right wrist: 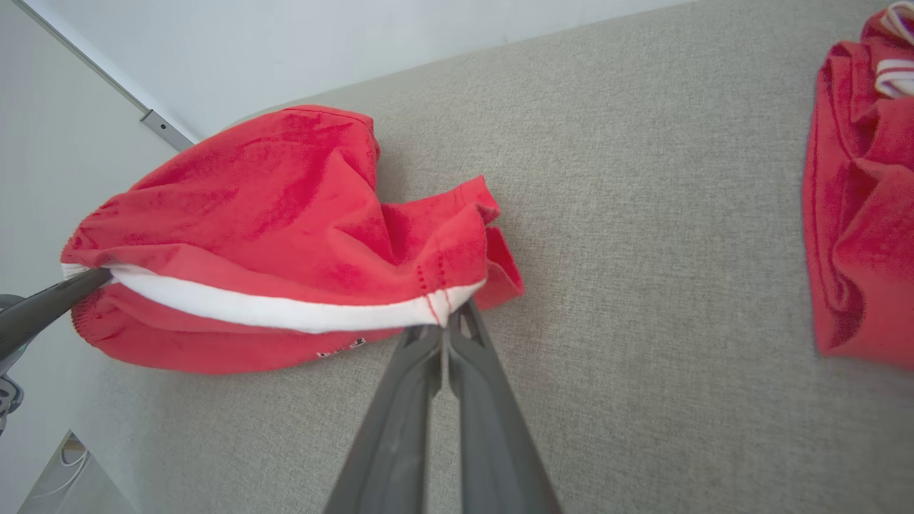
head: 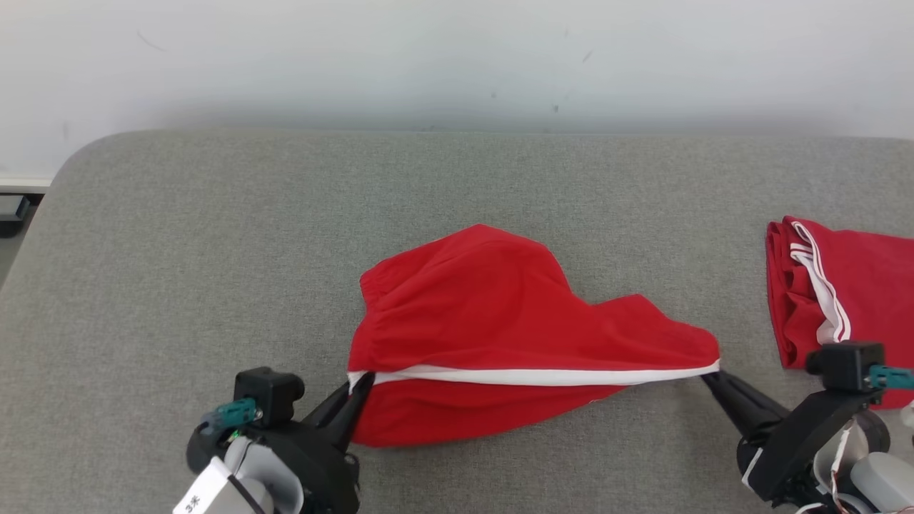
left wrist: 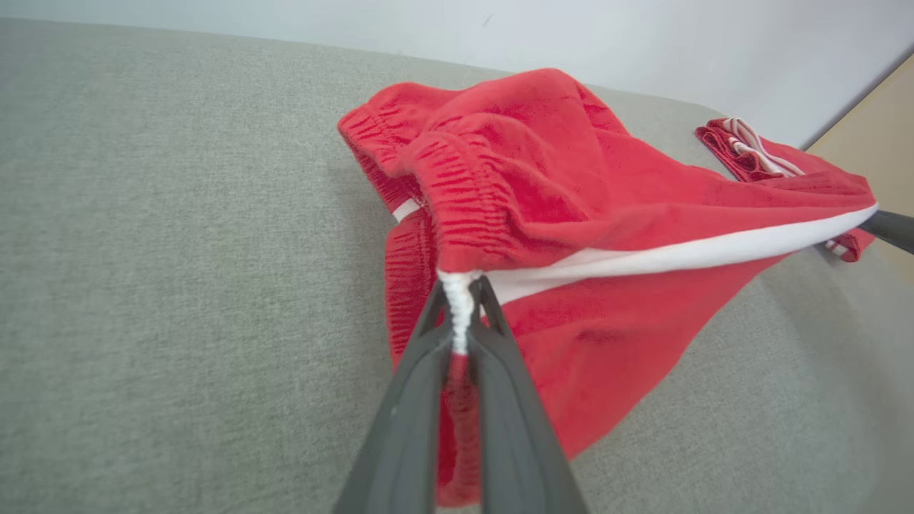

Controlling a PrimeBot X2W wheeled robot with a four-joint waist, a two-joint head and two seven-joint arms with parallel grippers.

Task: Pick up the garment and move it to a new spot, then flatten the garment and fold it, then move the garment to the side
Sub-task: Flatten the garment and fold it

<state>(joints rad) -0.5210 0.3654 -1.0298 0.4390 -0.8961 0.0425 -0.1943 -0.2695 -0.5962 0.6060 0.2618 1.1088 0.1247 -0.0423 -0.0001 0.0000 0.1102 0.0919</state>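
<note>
The left gripper [left wrist: 460, 291] is shut tight, with its two dark fingers pinching the white end of the stripe at the stretchy waist of the red shorts [head: 493, 314]. The right gripper [right wrist: 446, 323] is shut tight too, and it pinches the other end of the same white stripe [head: 528, 376], down at the leg edge. The stripe is pulled straight like a string from one gripper to the other. Above the stripe the red cloth puffs up in a soft hump with folds in it, and below the stripe more red cloth hangs down in a loose curve. The shorts are in the middle of the grey pad [head: 214, 250], close to the robot's side of it. Off to the right, well apart from the shorts, a second red garment [head: 857, 285] with white stripes lies folded on the pad, just behind the right arm. A white wall [head: 428, 57] stands behind the pad.
</note>
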